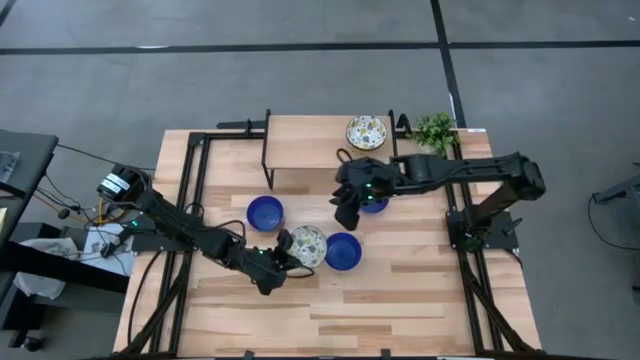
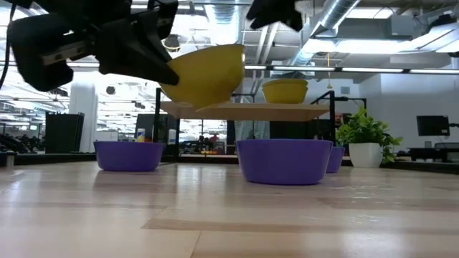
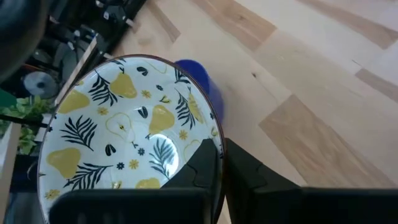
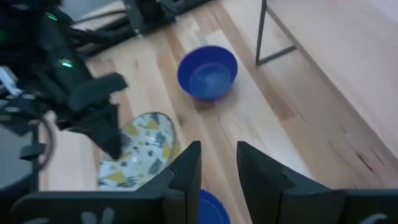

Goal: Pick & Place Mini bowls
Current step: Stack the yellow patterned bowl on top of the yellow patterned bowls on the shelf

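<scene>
Nearest us, our left gripper (image 1: 283, 252) is clamped on the rim of a patterned bowl (image 1: 307, 243), holding it tilted above the table (image 1: 400, 300) between two blue bowls (image 1: 265, 212) (image 1: 343, 251). Our right gripper (image 1: 347, 213) hovers nearby, fingers parted and empty, above a third blue bowl (image 1: 375, 204).
</scene>
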Available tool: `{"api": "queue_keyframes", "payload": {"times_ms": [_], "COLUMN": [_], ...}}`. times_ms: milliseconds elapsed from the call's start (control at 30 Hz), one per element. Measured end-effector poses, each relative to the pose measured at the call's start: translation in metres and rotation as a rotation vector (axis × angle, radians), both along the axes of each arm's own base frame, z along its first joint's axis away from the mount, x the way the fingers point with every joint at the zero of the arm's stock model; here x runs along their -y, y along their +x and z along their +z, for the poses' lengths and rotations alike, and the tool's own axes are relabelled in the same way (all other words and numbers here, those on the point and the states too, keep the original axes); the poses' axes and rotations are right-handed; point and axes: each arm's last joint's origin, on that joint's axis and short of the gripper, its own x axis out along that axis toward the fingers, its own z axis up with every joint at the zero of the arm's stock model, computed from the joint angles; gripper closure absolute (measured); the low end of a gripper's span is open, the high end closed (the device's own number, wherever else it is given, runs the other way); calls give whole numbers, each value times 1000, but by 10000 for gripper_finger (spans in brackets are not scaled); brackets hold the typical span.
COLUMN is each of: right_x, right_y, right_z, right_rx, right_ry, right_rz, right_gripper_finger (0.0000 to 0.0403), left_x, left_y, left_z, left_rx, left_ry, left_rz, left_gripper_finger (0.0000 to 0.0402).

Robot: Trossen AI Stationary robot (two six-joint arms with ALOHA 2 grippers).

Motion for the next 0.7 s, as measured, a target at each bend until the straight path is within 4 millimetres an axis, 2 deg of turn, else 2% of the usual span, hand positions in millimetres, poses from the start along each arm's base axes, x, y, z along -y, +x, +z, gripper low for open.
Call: {"api": "queue_keyframes", "payload": {"times_ms": [200, 467, 700], "right_x": [1, -16, -36], "right_y": [23, 47, 53], "right_z": [-24, -61, -64], "right_rx": [-38, -119, -83], "right_ry": [-12, -30, -87], "right_rz": [5, 62, 138], "right_gripper_finger": [312, 312, 312], "left_x": [2, 2, 2], "left_y": [-3, -3, -3], "left_z": [-5, -5, -5], "left_rx": [-8, 3, 6], "left_ry": [0, -6, -8], "left_rz": [-8, -5, -5], "left_gripper_finger": [390, 390, 390]}}
